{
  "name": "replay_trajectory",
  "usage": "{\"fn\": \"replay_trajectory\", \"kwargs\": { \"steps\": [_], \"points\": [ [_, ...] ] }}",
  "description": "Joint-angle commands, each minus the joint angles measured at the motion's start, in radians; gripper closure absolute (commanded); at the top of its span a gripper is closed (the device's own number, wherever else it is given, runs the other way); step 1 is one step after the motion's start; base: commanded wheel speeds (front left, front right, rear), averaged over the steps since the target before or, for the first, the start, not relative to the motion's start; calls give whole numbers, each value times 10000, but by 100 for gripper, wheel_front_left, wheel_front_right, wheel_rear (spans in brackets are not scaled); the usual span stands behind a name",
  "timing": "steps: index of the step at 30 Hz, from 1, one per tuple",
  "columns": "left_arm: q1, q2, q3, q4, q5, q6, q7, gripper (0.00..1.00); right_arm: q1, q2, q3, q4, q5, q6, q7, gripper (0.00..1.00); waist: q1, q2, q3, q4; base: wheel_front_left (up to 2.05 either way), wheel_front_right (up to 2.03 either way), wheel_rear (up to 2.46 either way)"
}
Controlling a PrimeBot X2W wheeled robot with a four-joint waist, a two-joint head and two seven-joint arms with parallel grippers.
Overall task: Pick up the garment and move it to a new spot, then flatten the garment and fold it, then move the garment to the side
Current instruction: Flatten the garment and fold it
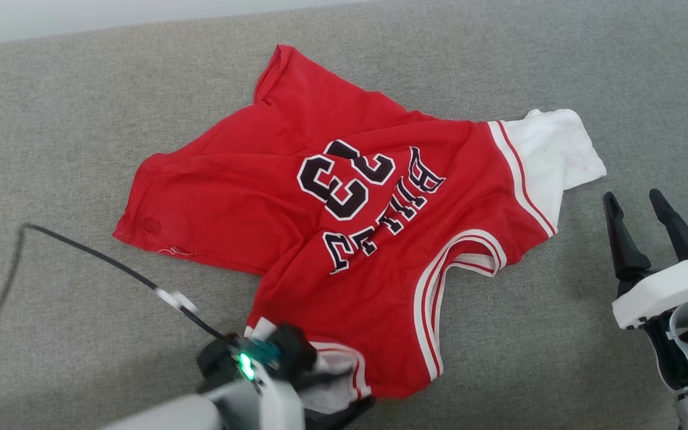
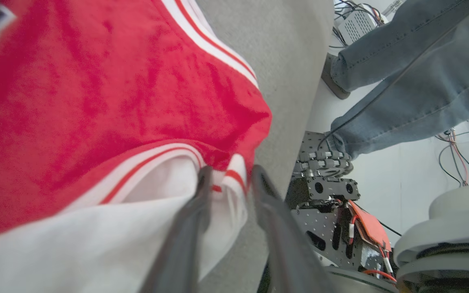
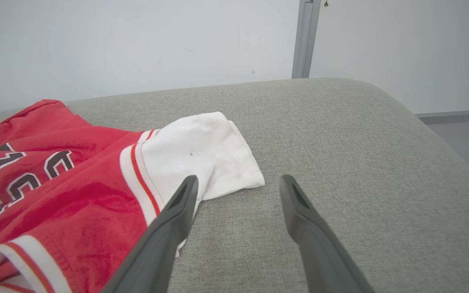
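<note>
Left wrist view: the left gripper (image 2: 229,175) is at the near white sleeve of the garment (image 2: 96,101). Its fingers (image 2: 202,195) stand a little apart, and the striped trim of the sleeve lies between them. I cannot tell if they press the cloth or are only around it. The sleeve is near the edge of the grey cushion (image 2: 291,61). Beyond the edge are the robot's dark base (image 2: 332,211) and the legs of a person in blue jeans (image 2: 401,81).

Right wrist view: the right gripper (image 3: 238,181) is wide and holds nothing. It is over the bare cushion, just beside the other white sleeve (image 3: 206,154). One finger crosses the edge of this sleeve in the picture; contact I cannot judge. A pale wall (image 3: 136,40) stands behind the cushion.

Head view: the garment lies in the middle of the cushion, spread but wrinkled, the black print up and turned upside down. One white sleeve points to the far right, and the other is at the near edge, under the left gripper. The right gripper is at the right, apart from the red cloth. A black cable (image 1: 81,251) runs over the cushion to the left arm.
</note>
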Motion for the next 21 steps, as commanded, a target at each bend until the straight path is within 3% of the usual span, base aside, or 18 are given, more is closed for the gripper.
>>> {"fn": "replay_trajectory", "kwargs": {
  "steps": [1, 10, 15, 21],
  "points": [
    [-292, 240, 53, -57, -221, 10, -219, 0, 99, 53, -41, -69, -35, -3, 36, 0, 0, 0, -4, 11, 0, 0, 0],
    [-1820, 1991, 1168, -917, -1661, 10, -201, 0, 202, 276, -78, -70, 42, -3, -32, 0, 0, 0, 32, -185, 0, 0, 0],
    [-3130, 2108, 1349, -140, -2886, 10, 863, 0, -102, 423, 171, -55, 93, -3, -76, 0, 0, 0, 235, -571, 0, 0, 0],
    [-4160, 1679, 790, 1341, -3616, 10, 2144, 0, -325, 525, 345, 95, 188, -3, -263, 0, 0, 0, 579, -1234, 0, 0, 0]
  ]
}}
